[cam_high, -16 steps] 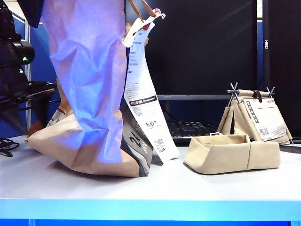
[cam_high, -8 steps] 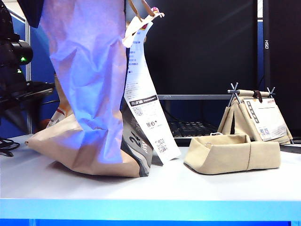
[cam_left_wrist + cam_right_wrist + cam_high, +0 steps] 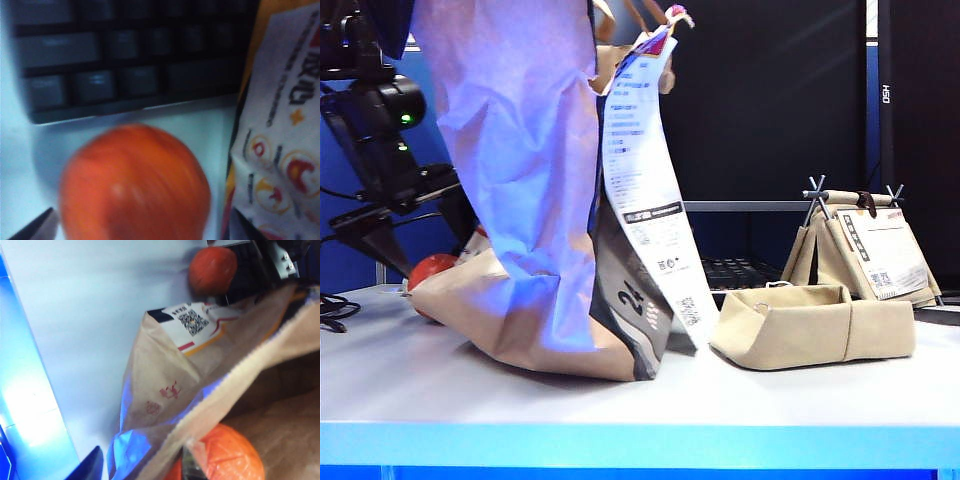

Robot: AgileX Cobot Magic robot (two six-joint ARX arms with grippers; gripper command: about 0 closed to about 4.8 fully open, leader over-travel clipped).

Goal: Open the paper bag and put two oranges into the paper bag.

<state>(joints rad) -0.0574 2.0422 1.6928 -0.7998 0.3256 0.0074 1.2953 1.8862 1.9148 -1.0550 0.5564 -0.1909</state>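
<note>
The paper bag (image 3: 530, 200) stands tall on the left half of the bench (image 3: 740, 400), its mouth lifted out of the top of the exterior view, the long white receipt (image 3: 655, 190) hanging down its right face. One orange (image 3: 227, 455) lies inside the bag — the right wrist view looks over the bag's rim onto it — and the other orange (image 3: 428, 272) sits on the bench just beside the bag's left foot, close under the left end effector (image 3: 395, 215). In the left wrist view that fruit fills the lower middle of the picture; only dark finger tips show at the edge, so by the frames I cannot tell how wide the left end effector stands, though it is not clamped on the orange. The right end effector (image 3: 145, 467) seems to be holding the bag's rim, but the grip itself is not clear. The bag is thin, crumpled kraft paper: light, floppy, likely to sag shut if the rim is let go. The orange is firm, round and prone to roll — best taken across its widest part. A keyboard (image 3: 125, 55) lies close behind it; a low beige folded bag (image 3: 810, 325) and a small beige bag with stick handles (image 3: 865, 245) stand well apart to the right.
</note>
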